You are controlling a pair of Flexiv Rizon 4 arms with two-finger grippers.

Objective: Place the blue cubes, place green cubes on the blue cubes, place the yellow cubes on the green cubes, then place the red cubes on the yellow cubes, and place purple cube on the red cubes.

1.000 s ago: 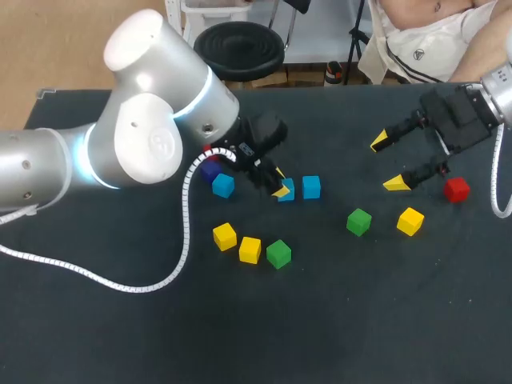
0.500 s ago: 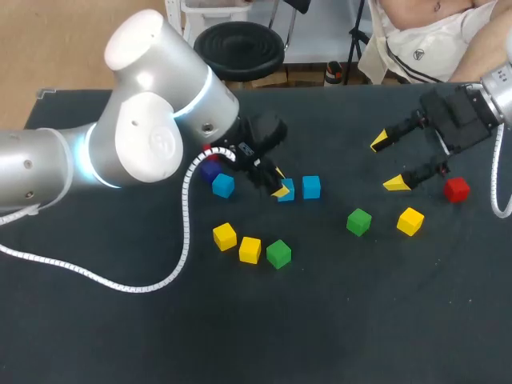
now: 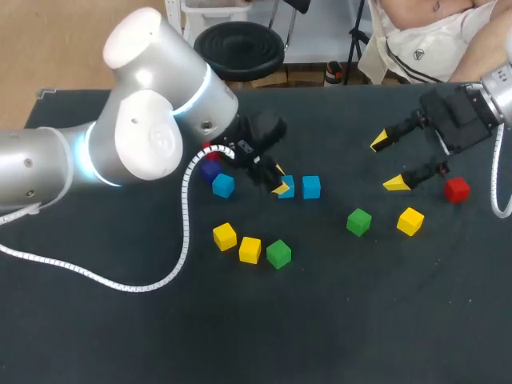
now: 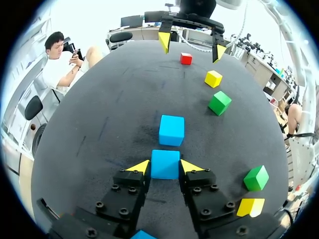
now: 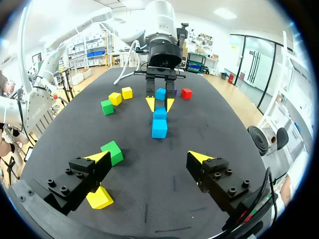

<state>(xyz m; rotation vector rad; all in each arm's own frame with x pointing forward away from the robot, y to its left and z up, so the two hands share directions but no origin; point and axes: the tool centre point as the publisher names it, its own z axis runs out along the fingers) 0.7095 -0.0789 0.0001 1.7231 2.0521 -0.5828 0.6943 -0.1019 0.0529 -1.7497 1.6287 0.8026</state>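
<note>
1. My left claw (image 4: pixel 165 167) is down at the tabletop (image 3: pixel 360 320), about its middle. It is pinched narrow onto the blue cube (image 4: pixel 165 164), one yellow tip against each side face, and the cube sits on the dark surface.
2. The second blue cube (image 4: pixel 171 130) lies just ahead of my left fingers, toward the right edge, with a small gap between it and the held one.
3. The third blue cube (image 3: pixel 223 186) lies on the other side, toward the left edge, beside my left wrist.
4. The purple cube (image 3: pixel 210 170) is just beyond it toward the far edge. A red cube (image 5: pixel 186 93) sits close by, mostly hidden under my arm in the head view.
5. Toward the near edge from my left claw, three cubes sit close in a row: the left yellow cube (image 3: pixel 225 236), the next yellow cube (image 3: pixel 250 250) and a green cube (image 3: pixel 278 254).
6. My right claw (image 3: pixel 388 162) hovers over the right part of the tabletop with its fingers spread wide, holding nothing.
7. The other red cube (image 3: pixel 457 190) lies near the right edge. The lone yellow cube (image 3: pixel 410 221) and the other green cube (image 3: pixel 359 222) lie side by side toward the near edge from that claw.
</note>
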